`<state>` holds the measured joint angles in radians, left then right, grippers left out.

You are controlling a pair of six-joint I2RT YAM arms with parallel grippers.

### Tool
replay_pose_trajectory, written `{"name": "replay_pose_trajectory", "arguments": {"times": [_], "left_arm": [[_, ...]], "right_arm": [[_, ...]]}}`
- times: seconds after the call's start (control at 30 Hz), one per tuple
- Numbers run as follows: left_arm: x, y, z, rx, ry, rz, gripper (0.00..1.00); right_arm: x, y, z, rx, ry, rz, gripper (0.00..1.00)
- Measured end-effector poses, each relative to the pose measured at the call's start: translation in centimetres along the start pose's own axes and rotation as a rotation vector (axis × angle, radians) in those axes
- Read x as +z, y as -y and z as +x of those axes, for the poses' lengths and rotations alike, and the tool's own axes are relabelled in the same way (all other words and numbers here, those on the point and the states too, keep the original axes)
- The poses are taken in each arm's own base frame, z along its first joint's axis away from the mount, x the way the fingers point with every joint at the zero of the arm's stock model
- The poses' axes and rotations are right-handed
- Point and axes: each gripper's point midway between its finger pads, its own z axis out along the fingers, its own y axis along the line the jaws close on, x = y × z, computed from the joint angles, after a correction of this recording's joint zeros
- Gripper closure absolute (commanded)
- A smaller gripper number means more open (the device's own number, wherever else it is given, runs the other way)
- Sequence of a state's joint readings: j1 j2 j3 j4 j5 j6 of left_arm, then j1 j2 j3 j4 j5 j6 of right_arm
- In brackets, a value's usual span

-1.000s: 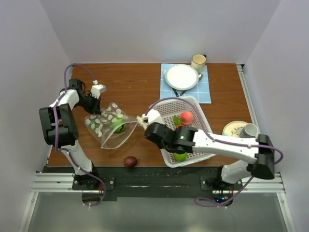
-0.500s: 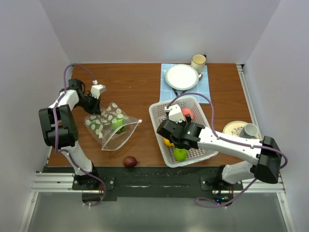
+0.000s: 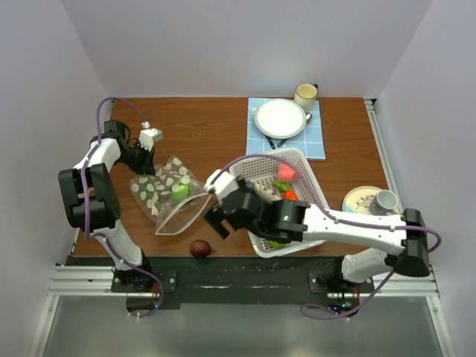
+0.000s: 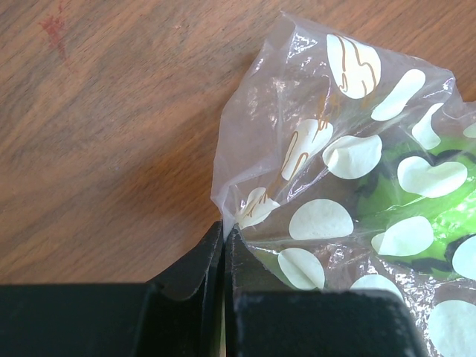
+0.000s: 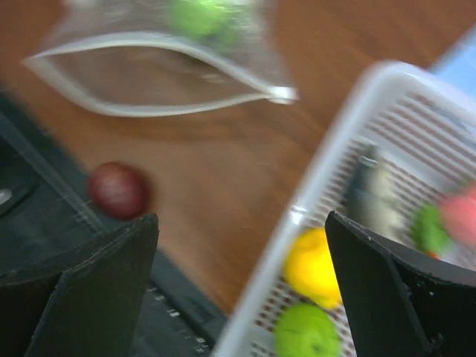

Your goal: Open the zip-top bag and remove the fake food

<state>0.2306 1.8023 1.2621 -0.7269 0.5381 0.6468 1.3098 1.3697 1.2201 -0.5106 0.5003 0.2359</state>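
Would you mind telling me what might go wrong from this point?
The left gripper pinches only a corner of the zip-top bag, so a tug by the open right gripper may pull it free. The dark purple piece lies near the front edge of the table; a sweep of that gripper could knock it off.

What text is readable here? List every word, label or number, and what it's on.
No text can be read in any view.
On the bag: white dots with brown squiggles, but no letters I can make out.
On the small plate: a dark pattern, too small to read.
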Motion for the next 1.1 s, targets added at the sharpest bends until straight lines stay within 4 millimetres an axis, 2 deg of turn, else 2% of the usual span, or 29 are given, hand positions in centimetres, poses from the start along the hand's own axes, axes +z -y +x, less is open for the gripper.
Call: {"name": "replay_pose_trajectory", "arguments": {"times": [0.07, 0.13, 0.27, 0.43, 0.6, 0.8, 0.87, 0.9, 0.97, 1.0, 1.07, 1.1], "left_arm": [[0.0, 0.0, 0.0, -0.001, -0.001, 0.001, 0.93], [0.0, 0.0, 0.0, -0.001, -0.001, 0.001, 0.93], [-0.1, 0.1, 0.0, -0.002, -0.002, 0.002, 0.93], [-0.5, 0.3, -0.1, 0.001, 0.001, 0.000, 0.93], [-0.6, 0.4, -0.2, 0.003, 0.006, 0.001, 0.93], [-0.6, 0.5, -0.2, 0.001, 0.004, 0.003, 0.93], [-0.6, 0.5, -0.1, 0.001, 0.003, 0.003, 0.94], [-0.6, 0.5, -0.1, 0.001, 0.003, 0.004, 0.94], [-0.6, 0.5, -0.1, 0.000, 0.002, 0.004, 0.94], [-0.6, 0.5, -0.1, 0.001, 0.003, 0.004, 0.94], [-0.6, 0.5, -0.1, 0.000, 0.001, 0.005, 0.94], [-0.6, 0.6, 0.0, -0.001, 0.000, 0.006, 0.94]], "right_arm": [[1.0, -3.7, 0.5, -0.059, -0.012, -0.120, 0.01], [2.4, -6.4, 2.0, -0.101, -0.052, -0.211, 0.01], [5.1, -9.6, 5.6, -0.116, -0.121, -0.330, 0.01], [7.2, -11.7, 8.3, -0.117, -0.164, -0.399, 0.01], [9.2, -13.4, 10.1, -0.119, -0.192, -0.439, 0.01], [12.0, -14.2, 13.6, -0.149, -0.276, -0.421, 0.03], [12.0, -14.4, 13.2, -0.143, -0.266, -0.427, 0.12], [12.0, -14.4, 13.1, -0.141, -0.265, -0.428, 0.25], [12.0, -14.4, 13.1, -0.143, -0.266, -0.428, 0.44], [12.0, -14.4, 13.1, -0.144, -0.266, -0.428, 0.67], [12.1, -14.2, 13.1, -0.148, -0.264, -0.425, 0.92], [12.1, -14.1, 13.0, -0.144, -0.263, -0.420, 1.00]]}}
